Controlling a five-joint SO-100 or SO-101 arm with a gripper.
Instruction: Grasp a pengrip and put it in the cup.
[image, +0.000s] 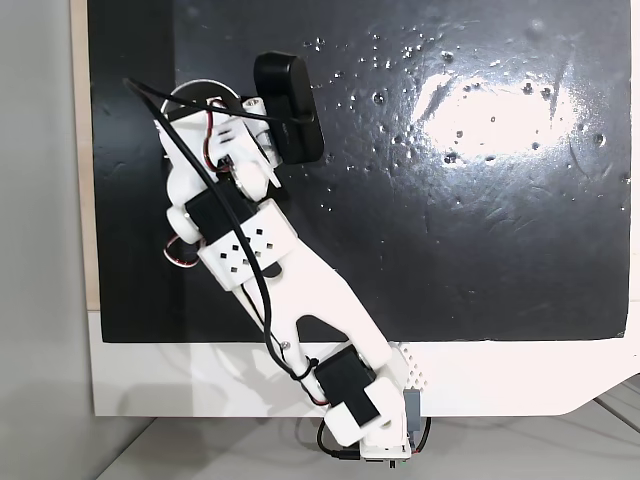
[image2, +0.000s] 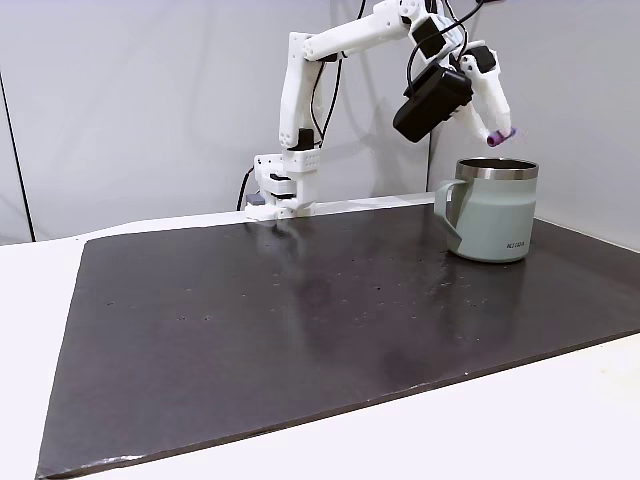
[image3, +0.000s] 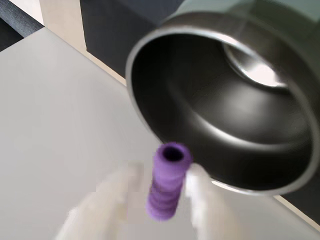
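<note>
While gripped by the pincer (image3: 162, 187), the pengrip (image3: 168, 181) hangs above the cup (image3: 225, 110).

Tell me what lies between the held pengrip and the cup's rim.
Nothing: in a fixed view the pengrip, in the pincer, hangs above the cup rim, bare air between.

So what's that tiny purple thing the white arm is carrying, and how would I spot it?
Start at the big black mat and find the pale grey-green cup with the steel rim near its far right edge in a fixed view. Just above that rim, the white arm's gripper pinches the pengrip. It is a small ribbed hollow tube, and the one purple thing among white, black and grey.
</note>
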